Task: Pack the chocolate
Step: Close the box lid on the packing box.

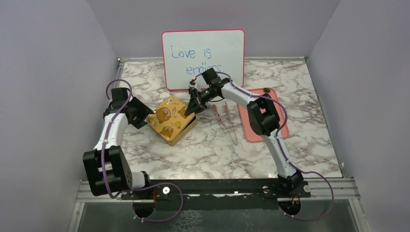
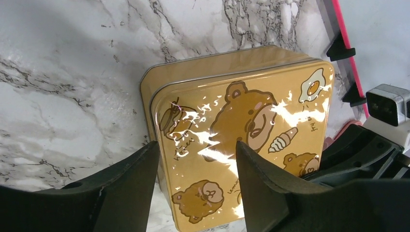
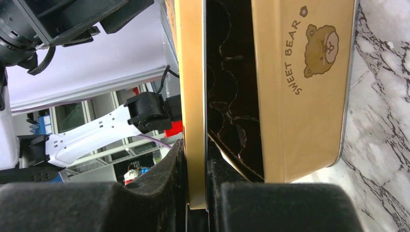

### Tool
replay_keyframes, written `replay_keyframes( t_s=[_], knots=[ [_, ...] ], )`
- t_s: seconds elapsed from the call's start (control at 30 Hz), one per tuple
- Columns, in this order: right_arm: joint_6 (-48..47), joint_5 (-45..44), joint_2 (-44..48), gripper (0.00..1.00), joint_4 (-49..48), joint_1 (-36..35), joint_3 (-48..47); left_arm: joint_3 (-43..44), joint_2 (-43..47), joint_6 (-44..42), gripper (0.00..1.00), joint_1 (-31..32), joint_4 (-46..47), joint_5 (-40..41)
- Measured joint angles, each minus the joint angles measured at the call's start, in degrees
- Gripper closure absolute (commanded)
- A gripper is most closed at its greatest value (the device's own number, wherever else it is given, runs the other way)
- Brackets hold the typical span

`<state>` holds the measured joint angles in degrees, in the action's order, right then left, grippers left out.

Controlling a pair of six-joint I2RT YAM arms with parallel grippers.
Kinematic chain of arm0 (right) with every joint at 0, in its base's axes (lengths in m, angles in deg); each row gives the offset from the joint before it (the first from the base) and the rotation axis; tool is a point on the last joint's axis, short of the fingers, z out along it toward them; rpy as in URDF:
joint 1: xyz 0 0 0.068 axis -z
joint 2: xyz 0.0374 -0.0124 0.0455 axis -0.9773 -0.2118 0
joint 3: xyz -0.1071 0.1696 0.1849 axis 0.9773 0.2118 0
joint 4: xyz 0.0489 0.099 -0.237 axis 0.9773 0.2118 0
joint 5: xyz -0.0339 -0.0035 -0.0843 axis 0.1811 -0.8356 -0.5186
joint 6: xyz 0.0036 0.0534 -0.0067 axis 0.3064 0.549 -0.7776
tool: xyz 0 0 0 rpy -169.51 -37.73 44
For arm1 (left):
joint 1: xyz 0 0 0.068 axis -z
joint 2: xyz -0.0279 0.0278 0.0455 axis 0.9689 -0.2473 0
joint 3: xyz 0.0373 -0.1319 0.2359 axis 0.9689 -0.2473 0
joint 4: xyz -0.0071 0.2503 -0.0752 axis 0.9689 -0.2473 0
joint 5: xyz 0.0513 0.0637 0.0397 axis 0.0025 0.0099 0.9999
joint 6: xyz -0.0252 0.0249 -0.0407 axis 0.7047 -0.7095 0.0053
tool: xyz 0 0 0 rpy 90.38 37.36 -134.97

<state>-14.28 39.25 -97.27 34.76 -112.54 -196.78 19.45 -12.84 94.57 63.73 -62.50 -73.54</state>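
The gold tin (image 1: 170, 121) with bear drawings sits left of the table's centre. My right gripper (image 1: 193, 107) is shut on the rim of the tin's lid (image 3: 191, 96) and holds that side lifted off the base (image 3: 300, 96). The gap shows a dark insert (image 3: 227, 101) with round cups; I cannot tell whether they hold chocolate. My left gripper (image 1: 144, 116) is open at the tin's left corner, over the lid (image 2: 241, 130), one finger (image 2: 138, 181) beside the tin's wall. One small brown chocolate piece (image 1: 266, 90) lies on the pink tray (image 1: 273, 130).
A whiteboard (image 1: 203, 55) with blue writing stands at the back, right behind the right gripper. Thin tongs (image 1: 227, 121) lie on the marble between the tin and the pink tray. Grey walls close in both sides.
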Motion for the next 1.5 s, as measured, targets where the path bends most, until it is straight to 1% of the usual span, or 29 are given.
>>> replay_keyframes(
  t_s=[0.17, 0.33, 0.4, 0.47, 0.57, 0.77, 0.83, 0.9, 0.97, 1.1, 1.17, 1.33, 1.37, 1.4, 1.47, 1.5],
  knots=[
    [-0.5, -1.0, 0.1, 0.81, -0.2, 0.1, 1.2, -2.0, -0.2, 1.1, 0.50, 0.1, 2.0, -1.0],
    [-1.0, -3.1, 1.6, 0.63, -0.6, 0.3, 3.8, -2.8, -1.7, 2.2, 0.58, 1.0, 4.7, -1.9],
    [-1.1, -4.7, 2.0, 0.62, -0.2, 0.4, 4.2, -3.2, -2.2, 2.4, 0.60, 1.6, 5.5, -1.9],
    [-1.0, -5.4, 2.2, 0.61, 0.3, 0.6, 4.3, -3.7, -2.6, 2.8, 0.61, 1.9, 6.4, -2.1],
    [-1.1, -7.3, 3.4, 0.55, 1.4, 1.1, 4.3, -3.9, -3.3, 3.0, 0.61, 2.4, 7.7, -2.7],
    [-2.2, -11.7, 9.0, 0.53, 5.4, 2.4, 7.5, -3.9, -3.7, 2.9, 0.61, 3.0, 9.2, -2.8],
    [-2.7, -13.6, 10.8, 0.48, 7.2, 2.7, 8.2, -3.9, -3.8, 2.8, 0.61, 3.3, 9.2, -2.8],
    [-3.3, -15.3, 12.0, 0.41, 8.5, 3.0, 8.3, -3.9, -3.8, 2.7, 0.58, 3.7, 9.2, -2.8],
    [-3.7, -17.0, 12.9, 0.38, 9.4, 3.1, 8.3, -3.9, -3.8, 2.7, 0.56, 4.0, 9.3, -2.9],
    [-4.2, -18.9, 13.5, 0.39, 9.8, 3.0, 8.3, -3.7, -3.9, 2.8, 0.52, 4.5, 9.6, -3.2],
    [-4.3, -19.7, 13.5, 0.41, 9.8, 2.8, 8.3, -2.9, -4.6, 2.8, 0.52, 5.0, 9.5, -3.3],
    [-4.6, -20.6, 12.8, 0.41, 9.8, 1.8, 7.3, 0.0, -7.4, 2.8, 0.52, 6.7, 9.3, -3.4],
    [-4.7, -20.7, 12.3, 0.43, 9.7, 1.4, 6.9, 0.4, -7.9, 2.8, 0.51, 7.1, 9.5, -3.4],
    [-4.9, -20.7, 11.8, 0.46, 9.6, 0.9, 6.5, 0.9, -8.5, 2.8, 0.52, 7.8, 9.6, -3.4],
    [-5.0, -21.0, 10.8, 0.61, 9.6, 0.2, 6.2, 1.5, -9.4, 2.9, 0.52, 9.1, 10.1, -3.4],
    [-5.2, -21.4, 10.2, 0.65, 9.9, 0.1, 6.2, 1.9, -9.9, 3.0, 0.52, 9.9, 10.4, -3.4]
  ],
)
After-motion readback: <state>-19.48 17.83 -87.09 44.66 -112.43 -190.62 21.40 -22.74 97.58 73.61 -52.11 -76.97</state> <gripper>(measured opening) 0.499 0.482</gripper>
